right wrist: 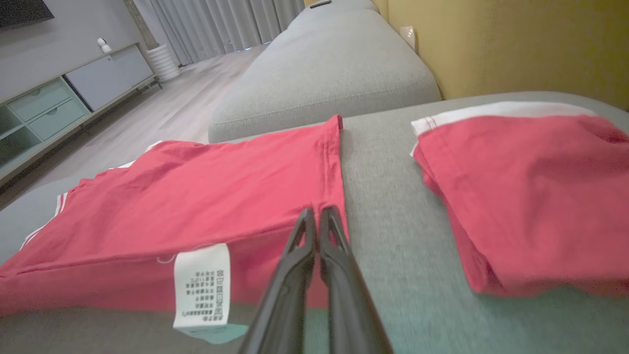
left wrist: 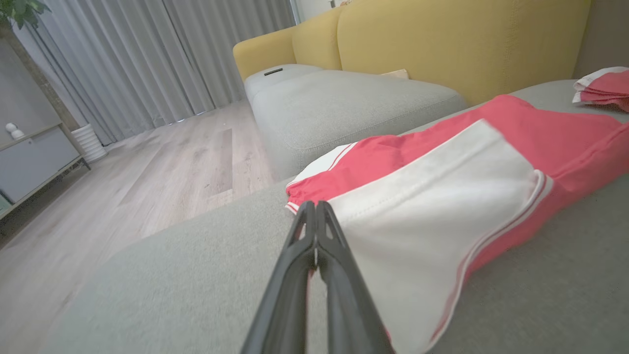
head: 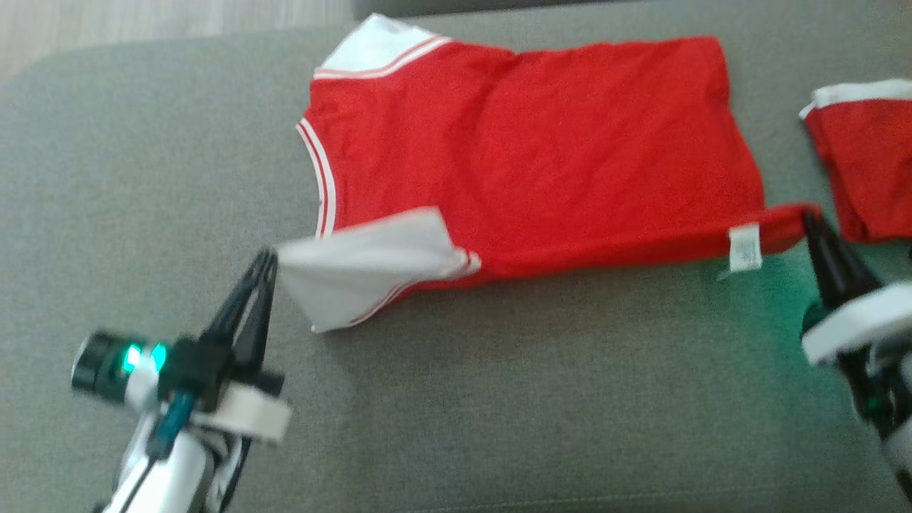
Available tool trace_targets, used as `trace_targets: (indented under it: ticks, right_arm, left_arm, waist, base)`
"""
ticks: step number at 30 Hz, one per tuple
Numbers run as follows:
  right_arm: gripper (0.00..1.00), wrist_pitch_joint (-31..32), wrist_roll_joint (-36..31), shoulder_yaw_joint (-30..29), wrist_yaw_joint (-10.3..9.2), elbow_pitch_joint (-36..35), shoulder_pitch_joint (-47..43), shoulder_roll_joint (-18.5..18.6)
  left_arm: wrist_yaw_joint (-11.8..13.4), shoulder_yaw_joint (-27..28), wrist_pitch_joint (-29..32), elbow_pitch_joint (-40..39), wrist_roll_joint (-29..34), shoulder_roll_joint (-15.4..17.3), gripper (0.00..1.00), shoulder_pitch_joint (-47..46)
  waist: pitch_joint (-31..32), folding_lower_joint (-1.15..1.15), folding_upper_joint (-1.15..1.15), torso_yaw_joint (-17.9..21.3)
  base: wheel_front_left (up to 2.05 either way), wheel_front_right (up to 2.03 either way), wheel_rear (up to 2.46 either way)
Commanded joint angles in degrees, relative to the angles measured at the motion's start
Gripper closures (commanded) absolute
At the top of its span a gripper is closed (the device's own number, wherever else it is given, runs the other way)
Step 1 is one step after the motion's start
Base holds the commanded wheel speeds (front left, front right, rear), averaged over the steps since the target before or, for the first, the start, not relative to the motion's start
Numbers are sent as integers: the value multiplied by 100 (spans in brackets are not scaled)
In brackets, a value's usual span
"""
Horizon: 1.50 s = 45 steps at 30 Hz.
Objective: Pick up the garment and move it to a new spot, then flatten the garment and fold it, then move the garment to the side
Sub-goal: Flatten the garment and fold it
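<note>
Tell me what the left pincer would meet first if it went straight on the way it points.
Probably the white sleeve of the garment, since the left pincer is shut on its tip; past that, the striped neckline, though depth is unclear.

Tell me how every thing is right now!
red shirt: spread on the grey cushion, near edge lifted.
white sleeve: pinched at its tip, pulled out sideways.
left pincer: shut on the white sleeve.
right pincer: shut on the red shirt's hem corner.
care label: hanging out at the lifted edge.
folded red garment: folded, lying apart.
</note>
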<state>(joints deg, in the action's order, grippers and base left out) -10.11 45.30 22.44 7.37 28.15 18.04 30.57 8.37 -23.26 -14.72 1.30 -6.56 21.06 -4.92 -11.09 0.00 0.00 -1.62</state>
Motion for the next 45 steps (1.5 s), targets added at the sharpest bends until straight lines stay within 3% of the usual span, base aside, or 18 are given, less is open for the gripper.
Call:
trace_targets:
  ticks: [1,11,18,19,20,21,22,26,32,37,45]
  right_arm:
    - [100,10,-62,33,12,-49,281,96]
    - [100,39,-312,219,12,625,1568,7]
    - [100,-71,-282,471,12,961,2068,-67]
    - [70,-83,-266,515,12,1008,2111,-81]
    - [16,-98,-248,551,12,1054,2148,-93]
    - [0,-137,-237,556,12,1111,2184,-102]
    - [0,-191,-219,540,12,1166,2208,-124]
    - [0,-313,-181,567,12,1213,2181,-187]
    - [0,-462,-92,424,12,1027,1817,-271]
    - [0,-485,-121,223,12,727,1434,-370]
    - [0,-487,-273,24,12,537,1238,-463]
  left_arm:
    - [-31,266,-28,-48,84,51,100,-431]
    - [-425,107,-28,818,496,-22,100,-2216]
    - [-514,4,-28,1200,755,80,100,-2953]
    - [-519,-34,-28,1257,795,89,100,-3018]
    - [-476,-58,-28,1299,854,98,100,-3081]
    - [-417,-75,-28,1333,894,94,53,-3121]
    - [-345,-71,-28,1358,892,61,0,-3137]
    - [-161,-1,-28,1355,729,-49,0,-2951]
    - [-32,529,-28,1056,-369,-548,0,-1623]
    - [-176,964,-28,1020,-1337,-1196,0,-551]
    - [-409,916,175,1705,-1583,-1332,0,-606]
  waist:
    - [-197,0,0,2]
    - [-921,0,0,-57]
    - [-1158,0,0,-45]
    - [-1175,0,0,-42]
    - [-1190,0,0,-38]
    - [-1198,0,0,-35]
    - [-1197,0,0,-32]
    - [-1131,0,0,5]
    - [-939,0,0,112]
    - [-836,0,0,199]
    - [-791,0,0,288]
  base:
    - [0,0,0]
    - [0,0,0]
    - [0,0,0]
    - [0,0,0]
    - [0,0,0]
    - [0,0,0]
    - [0,0,0]
    - [0,0,0]
    - [0,0,0]
    - [0,0,0]
    - [0,0,0]
